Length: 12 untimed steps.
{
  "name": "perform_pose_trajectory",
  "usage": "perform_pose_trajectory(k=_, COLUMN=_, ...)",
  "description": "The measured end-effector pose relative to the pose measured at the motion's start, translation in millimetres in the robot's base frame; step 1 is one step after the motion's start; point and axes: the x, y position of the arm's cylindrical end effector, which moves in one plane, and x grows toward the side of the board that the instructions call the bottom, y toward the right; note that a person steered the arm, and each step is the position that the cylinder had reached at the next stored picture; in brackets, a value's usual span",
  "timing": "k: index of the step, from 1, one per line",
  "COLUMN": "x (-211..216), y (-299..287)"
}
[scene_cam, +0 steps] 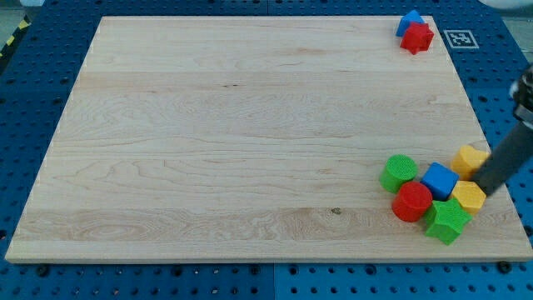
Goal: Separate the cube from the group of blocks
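Six blocks are bunched up near the bottom right corner of the wooden board point(250, 125): a green cylinder point(399, 172), the blue cube point(439, 180) right in the middle, a red cylinder point(412, 202), a green star-ish block point(447, 221) and two yellow blocks point(469, 197) point(470, 158). My tip point(485, 191) is just a bare rod holding nothing, sitting between the two yellows, just right of the cube. Up in the top right corner, a small blue block point(410, 20) and a red one point(418, 37) are touching.

At the board's point(250, 125) bottom right, the blue cube point(439, 180) sits mid-huddle. The green cylinder point(400, 172) is on its left, the red cylinder point(412, 202) and green star point(447, 221) below. On its right my tip point(485, 190) is between the upper yellow block point(470, 158) and lower yellow block point(469, 197). At top right, the blue block point(410, 22) touches the red block point(417, 37).
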Motion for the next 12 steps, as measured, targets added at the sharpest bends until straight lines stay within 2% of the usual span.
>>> perform_pose_trajectory(k=1, x=-13.4, y=-9.5)
perform_pose_trajectory(k=2, x=0.1, y=4.0)
perform_pose_trajectory(k=3, x=19.5, y=47.4)
perform_pose_trajectory(k=5, x=85.6, y=62.0)
perform_pose_trajectory(k=8, x=84.9, y=48.2)
perform_pose_trajectory(k=9, x=69.1, y=13.5)
perform_pose_trajectory(k=11, x=-14.3, y=-65.7)
perform_pose_trajectory(k=12, x=-32.2, y=-73.6)
